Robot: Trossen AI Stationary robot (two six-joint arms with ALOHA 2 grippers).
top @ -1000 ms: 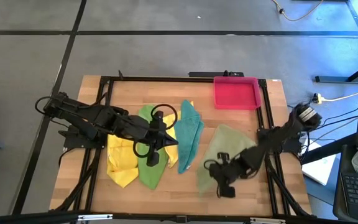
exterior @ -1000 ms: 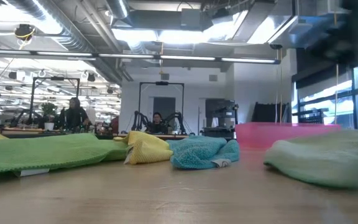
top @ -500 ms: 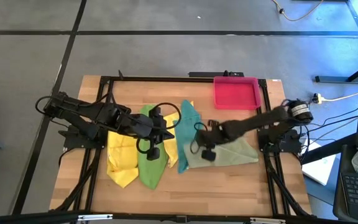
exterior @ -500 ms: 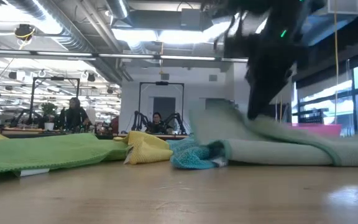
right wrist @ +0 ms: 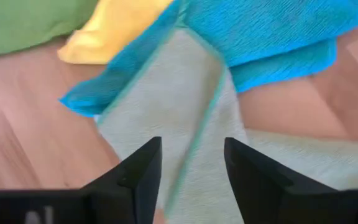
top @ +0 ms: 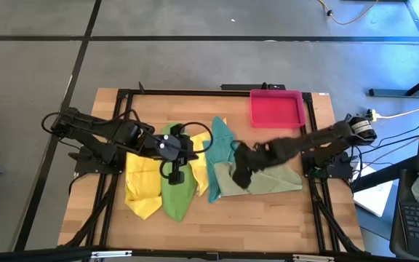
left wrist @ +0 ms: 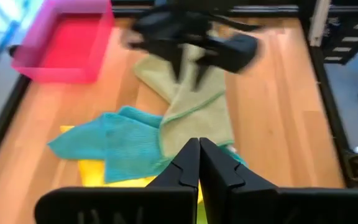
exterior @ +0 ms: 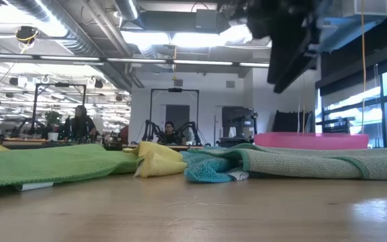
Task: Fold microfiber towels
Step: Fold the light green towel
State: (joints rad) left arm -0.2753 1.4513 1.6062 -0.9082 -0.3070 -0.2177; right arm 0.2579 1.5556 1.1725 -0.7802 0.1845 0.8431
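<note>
a pink-red tray (top: 276,108) stands near the far right corner of the wooden table (top: 151,108), inside a black frame (top: 195,92); two people (exterior: 79,123) sit in the room behind

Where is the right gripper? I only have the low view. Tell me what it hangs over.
Observer: The right gripper hangs open over the pale olive towel, at the edge that overlaps the teal towel.
Operator: Report the left gripper.
Observer: The left gripper is shut, above the bright green towel.
Operator: Say whether the right one holds the towel.
Observer: No. The right wrist view shows nothing between its fingers; the towel lies below them.
</note>
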